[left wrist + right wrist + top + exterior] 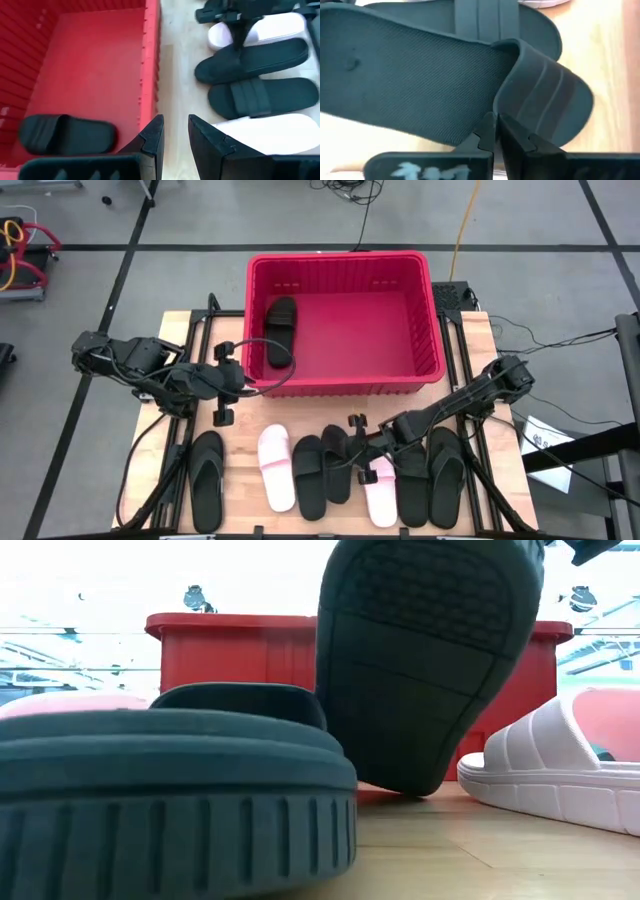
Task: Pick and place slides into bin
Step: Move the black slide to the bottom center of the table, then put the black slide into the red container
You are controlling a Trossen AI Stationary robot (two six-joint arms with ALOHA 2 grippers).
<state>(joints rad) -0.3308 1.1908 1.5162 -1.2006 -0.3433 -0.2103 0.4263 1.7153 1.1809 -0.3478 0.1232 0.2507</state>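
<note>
The red bin (340, 315) stands at the table's far middle, and one black slide (280, 330) lies flat on its floor at the left. My right gripper (356, 448) is shut on a black band slide (336, 460) in the row of slides near the table's front edge. In the low view this slide (430, 660) stands tilted with its sole toward the camera. My left gripper (222, 398) is open and empty just outside the bin's near left corner; its fingers (152, 140) hover beside the bin's wall (150, 75). My right gripper pinches the slide's side edge (506, 116) between its two fingers, right where the band joins the sole. The fingers come from the table's right side, slanting down. The slide is tipped up on end, its lower end (415, 785) at the table top.
Other slides lie sole-down along the front edge: a black flip-flop (207, 478), a pale pink slide (277, 468), a black slide (310, 478), a second pink slide (380, 492) and two black slides (445, 475) at the right. The bin's floor right of its slide is bare.
</note>
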